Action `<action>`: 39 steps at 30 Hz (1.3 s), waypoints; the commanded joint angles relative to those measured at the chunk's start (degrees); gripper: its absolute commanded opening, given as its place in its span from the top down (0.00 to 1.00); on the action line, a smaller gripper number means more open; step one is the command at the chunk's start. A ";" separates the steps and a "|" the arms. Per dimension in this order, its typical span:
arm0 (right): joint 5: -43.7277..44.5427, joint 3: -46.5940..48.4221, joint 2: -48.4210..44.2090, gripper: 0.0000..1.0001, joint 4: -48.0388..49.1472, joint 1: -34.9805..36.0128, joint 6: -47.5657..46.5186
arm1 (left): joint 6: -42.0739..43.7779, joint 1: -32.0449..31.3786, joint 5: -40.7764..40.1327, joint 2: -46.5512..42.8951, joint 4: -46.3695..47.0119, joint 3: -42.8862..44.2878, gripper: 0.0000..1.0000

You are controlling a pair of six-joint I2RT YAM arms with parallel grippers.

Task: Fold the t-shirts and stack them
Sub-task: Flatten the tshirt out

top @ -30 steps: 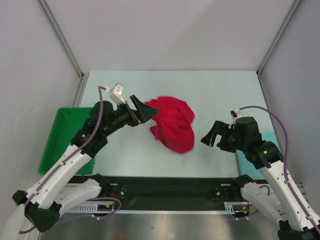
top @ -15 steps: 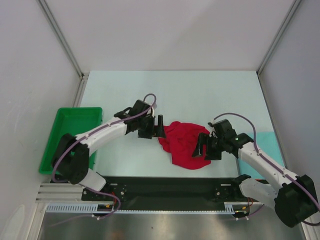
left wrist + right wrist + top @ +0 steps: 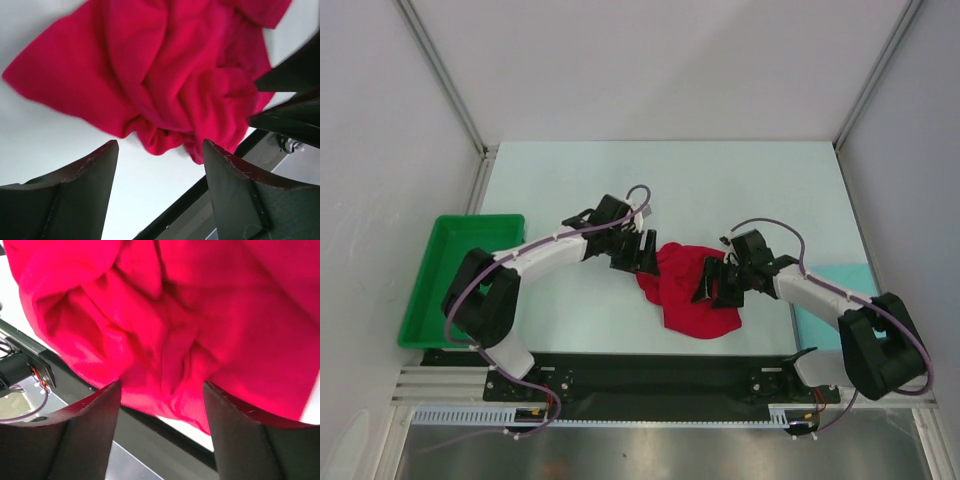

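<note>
The crumpled red t-shirt (image 3: 685, 300) lay mid-desk (image 3: 740, 180), its heap running far to near. It was flanked about equally closely by the left end effector (image 3: 642, 252) at its far-left edge and the right end effector (image 3: 715, 283) at its right edge. Both had jaws spread and gripped nothing. A folded teal t-shirt (image 3: 812, 322) lay farther right. No writing was legible.

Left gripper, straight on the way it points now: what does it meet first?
The red shirt, a crumpled heap right ahead of the left gripper, whose jaws stand open. How near the tips are is unclear.
</note>
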 commanded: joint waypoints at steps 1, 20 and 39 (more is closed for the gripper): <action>-3.63 3.69 3.75 0.31 6.22 -0.29 -1.10 | 2.70 0.25 4.98 2.84 3.29 4.49 0.24; 2.42 20.20 -2.37 1.00 -13.78 -1.26 -7.60 | 4.46 0.95 -3.60 -0.10 -7.08 19.01 1.00; 14.89 34.28 -39.48 1.00 -15.93 2.61 2.06 | -8.54 0.07 8.41 -36.61 7.68 17.78 1.00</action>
